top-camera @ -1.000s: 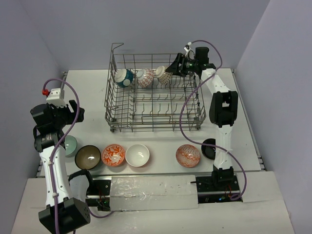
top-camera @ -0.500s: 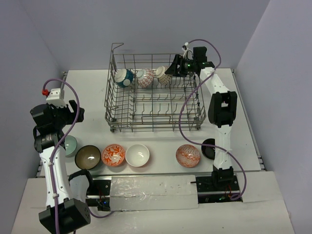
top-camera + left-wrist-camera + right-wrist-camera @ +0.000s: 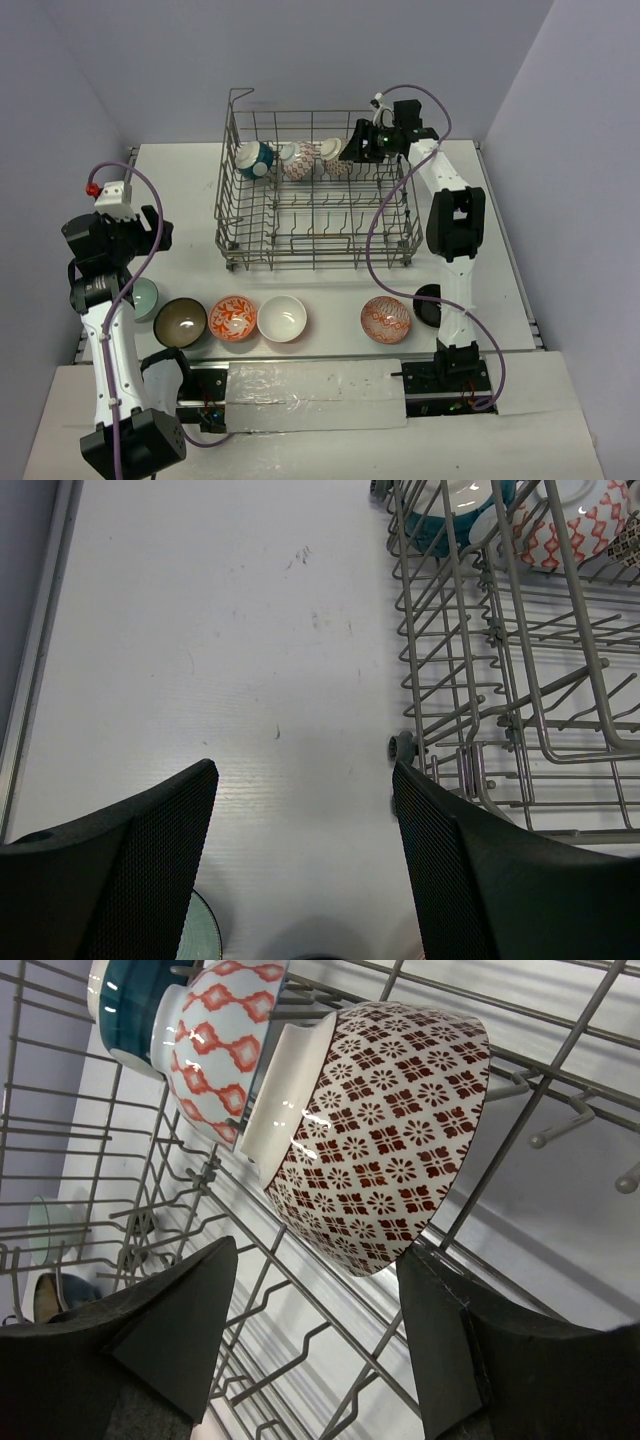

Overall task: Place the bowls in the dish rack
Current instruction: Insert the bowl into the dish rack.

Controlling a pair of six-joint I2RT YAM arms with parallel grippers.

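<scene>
The grey wire dish rack [image 3: 315, 235] stands mid-table. Three bowls lean on edge along its far row: teal [image 3: 254, 159], orange-red lattice [image 3: 297, 159] and dark-red patterned [image 3: 335, 158]. My right gripper [image 3: 358, 142] hovers open at the rack's far right, just right of the dark-red bowl [image 3: 385, 1130], and holds nothing [image 3: 315, 1290]. Only rack wires cross between its fingers. My left gripper [image 3: 150, 235] is open and empty above bare table left of the rack [image 3: 305, 790]. Pale green [image 3: 146, 297], brown [image 3: 181, 321], orange-patterned [image 3: 233, 318], white [image 3: 282, 318], red-patterned [image 3: 386, 319] and black [image 3: 430, 305] bowls lie along the table's near edge.
The rack's near-left corner foot [image 3: 402, 748] lies close to my left gripper's right finger. A raised wire loop [image 3: 238, 97] stands at the rack's far-left corner. Purple walls close in the table on three sides. The right arm's cable [image 3: 385, 230] hangs over the rack's right side.
My right gripper has come down a little, close beside the dark-red patterned bowl, which stays leaning in the rack. The left arm has not moved.
</scene>
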